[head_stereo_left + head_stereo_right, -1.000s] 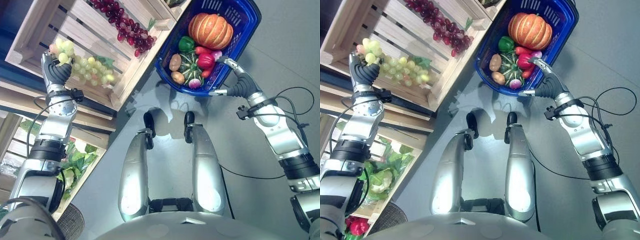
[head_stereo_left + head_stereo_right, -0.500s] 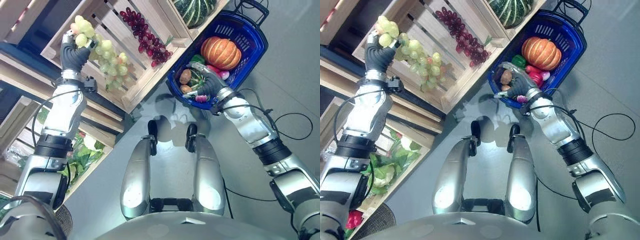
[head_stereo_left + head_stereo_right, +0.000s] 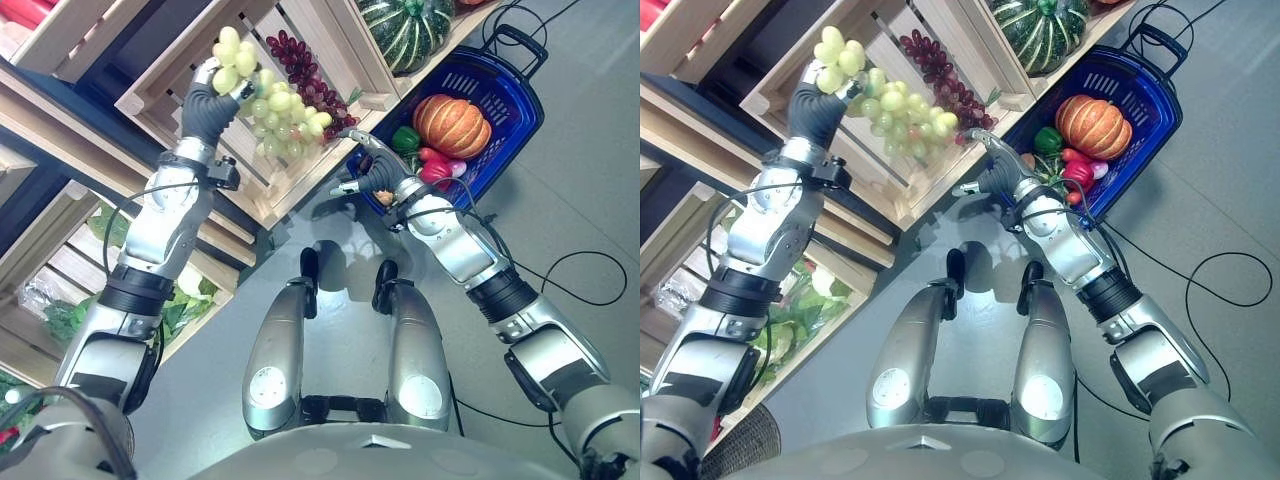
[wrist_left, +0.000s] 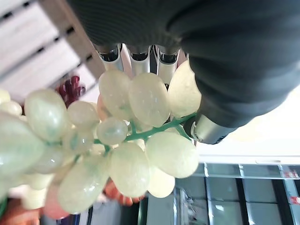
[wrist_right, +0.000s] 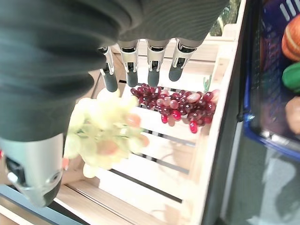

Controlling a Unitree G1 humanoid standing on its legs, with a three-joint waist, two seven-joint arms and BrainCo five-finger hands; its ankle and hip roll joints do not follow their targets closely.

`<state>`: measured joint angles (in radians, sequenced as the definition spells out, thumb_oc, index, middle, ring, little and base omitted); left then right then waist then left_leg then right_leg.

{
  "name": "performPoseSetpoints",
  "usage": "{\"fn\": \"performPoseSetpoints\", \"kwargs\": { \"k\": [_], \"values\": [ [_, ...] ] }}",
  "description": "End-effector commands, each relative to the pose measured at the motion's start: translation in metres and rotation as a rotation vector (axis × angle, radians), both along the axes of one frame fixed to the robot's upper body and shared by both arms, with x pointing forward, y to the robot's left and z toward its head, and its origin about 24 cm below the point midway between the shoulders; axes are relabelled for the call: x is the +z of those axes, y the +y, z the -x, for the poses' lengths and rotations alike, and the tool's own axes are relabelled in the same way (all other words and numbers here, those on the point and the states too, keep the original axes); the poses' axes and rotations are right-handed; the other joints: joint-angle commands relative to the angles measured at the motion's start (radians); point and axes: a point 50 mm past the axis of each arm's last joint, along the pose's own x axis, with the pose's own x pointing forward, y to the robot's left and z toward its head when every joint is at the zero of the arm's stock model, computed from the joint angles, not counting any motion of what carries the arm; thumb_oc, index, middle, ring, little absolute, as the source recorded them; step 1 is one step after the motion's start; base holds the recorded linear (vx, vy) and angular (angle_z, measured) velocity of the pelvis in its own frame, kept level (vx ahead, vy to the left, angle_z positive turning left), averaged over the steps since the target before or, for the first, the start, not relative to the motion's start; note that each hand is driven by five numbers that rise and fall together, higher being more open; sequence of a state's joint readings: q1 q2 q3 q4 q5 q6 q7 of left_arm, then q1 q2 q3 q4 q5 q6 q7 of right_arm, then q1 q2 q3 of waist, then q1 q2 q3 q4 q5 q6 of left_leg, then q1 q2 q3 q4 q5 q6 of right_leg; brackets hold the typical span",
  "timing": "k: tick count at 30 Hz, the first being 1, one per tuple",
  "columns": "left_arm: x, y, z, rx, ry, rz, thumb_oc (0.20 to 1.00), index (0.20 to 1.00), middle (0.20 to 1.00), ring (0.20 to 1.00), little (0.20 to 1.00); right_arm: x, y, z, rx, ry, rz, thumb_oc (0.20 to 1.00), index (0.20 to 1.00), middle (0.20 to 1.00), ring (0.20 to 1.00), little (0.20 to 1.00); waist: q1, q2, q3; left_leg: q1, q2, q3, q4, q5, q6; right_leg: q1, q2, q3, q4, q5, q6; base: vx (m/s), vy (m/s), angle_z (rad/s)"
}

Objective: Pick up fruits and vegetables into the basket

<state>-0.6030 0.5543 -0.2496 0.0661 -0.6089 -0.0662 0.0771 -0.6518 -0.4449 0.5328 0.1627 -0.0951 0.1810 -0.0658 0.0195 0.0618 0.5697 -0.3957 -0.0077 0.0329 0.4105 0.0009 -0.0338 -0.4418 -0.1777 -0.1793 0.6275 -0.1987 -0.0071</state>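
My left hand is shut on the stem end of a bunch of green grapes, which hangs in the air in front of the wooden crate. In the left wrist view the fingers curl over the green grapes. My right hand is open with straight fingers, just below the bunch's free end and left of the blue basket. Past its fingers in the right wrist view hang the green grapes. The basket holds an orange pumpkin, a green pepper and red vegetables.
Red grapes lie in the same crate. A striped green squash fills the neighbouring crate. Leafy greens sit on the lower shelf at the left. The basket's black handle sticks out at its far end.
My left hand has lifted the green grapes out of the crate and carried them right, towards the basket. My right hand left the basket's rim and came across under the bunch. The camera shifted.
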Motion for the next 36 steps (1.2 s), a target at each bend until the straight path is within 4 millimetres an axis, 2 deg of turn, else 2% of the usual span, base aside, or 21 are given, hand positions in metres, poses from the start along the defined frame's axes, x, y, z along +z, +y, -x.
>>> {"fn": "performPoseSetpoints", "kwargs": {
  "k": [1,5,11,29,30,31,36],
  "values": [
    [0.045,-0.027,0.021,-0.169,-0.209,0.071,0.200,0.200,0.200,0.200,0.200,0.028,0.027,0.000,0.053,-0.101,-0.119,1.000,1.000,1.000,1.000,1.000,0.004,-0.021,-0.050,0.041,-0.082,0.031,0.081,-0.152,0.053,0.086,0.018,0.000,-0.123,0.070,0.047,-0.02,-0.055,0.03],
    [0.045,-0.046,0.026,-0.259,-0.210,0.084,0.200,0.200,0.200,0.200,0.200,0.026,0.036,-0.002,0.040,-0.137,-0.114,1.000,1.000,1.000,1.000,1.000,0.011,-0.023,-0.050,0.058,-0.083,0.027,0.072,-0.153,0.057,0.104,0.016,-0.007,-0.131,0.072,0.048,0.00,-0.055,0.08],
    [0.040,-0.061,0.028,-0.351,-0.164,0.116,0.200,0.200,0.200,0.200,0.200,0.032,0.043,0.000,0.061,-0.170,-0.136,1.000,1.000,1.000,1.000,1.000,0.012,-0.024,-0.050,0.051,-0.084,0.027,0.077,-0.156,0.062,0.098,0.015,-0.010,-0.130,0.076,0.049,-0.02,-0.038,0.05],
    [0.027,-0.089,0.039,-0.545,-0.070,0.237,0.200,0.200,0.200,0.200,0.200,0.050,0.070,0.018,0.277,-0.207,-0.256,1.000,1.000,1.000,1.000,1.000,0.018,-0.029,-0.050,0.043,-0.086,0.020,0.093,-0.162,0.069,0.098,0.011,-0.020,-0.124,0.079,0.048,0.00,-0.007,0.01],
    [0.026,-0.091,0.039,-0.552,-0.070,0.241,0.200,0.200,0.200,0.200,0.200,0.049,0.072,0.018,0.298,-0.174,-0.249,0.322,0.322,0.322,0.322,0.322,0.019,-0.030,-0.050,0.041,-0.087,0.020,0.097,-0.165,0.068,0.097,0.011,-0.020,-0.121,0.077,0.048,0.00,-0.021,0.04],
    [0.026,-0.091,0.039,-0.559,-0.068,0.244,0.200,0.200,0.200,0.200,0.200,0.046,0.073,0.018,0.310,-0.145,-0.238,0.200,0.200,0.200,0.200,0.200,0.019,-0.030,-0.050,0.040,-0.087,0.019,0.098,-0.164,0.068,0.095,0.011,-0.020,-0.120,0.078,0.048,0.00,-0.025,0.04],
    [0.025,-0.094,0.041,-0.575,-0.070,0.245,0.200,0.200,0.200,0.200,0.200,0.033,0.074,0.015,0.302,-0.070,-0.206,0.200,0.200,0.200,0.200,0.200,0.021,-0.034,-0.050,0.038,-0.086,0.019,0.102,-0.164,0.066,0.094,0.009,-0.024,-0.117,0.079,0.048,0.01,-0.027,0.05]
  ]
}}
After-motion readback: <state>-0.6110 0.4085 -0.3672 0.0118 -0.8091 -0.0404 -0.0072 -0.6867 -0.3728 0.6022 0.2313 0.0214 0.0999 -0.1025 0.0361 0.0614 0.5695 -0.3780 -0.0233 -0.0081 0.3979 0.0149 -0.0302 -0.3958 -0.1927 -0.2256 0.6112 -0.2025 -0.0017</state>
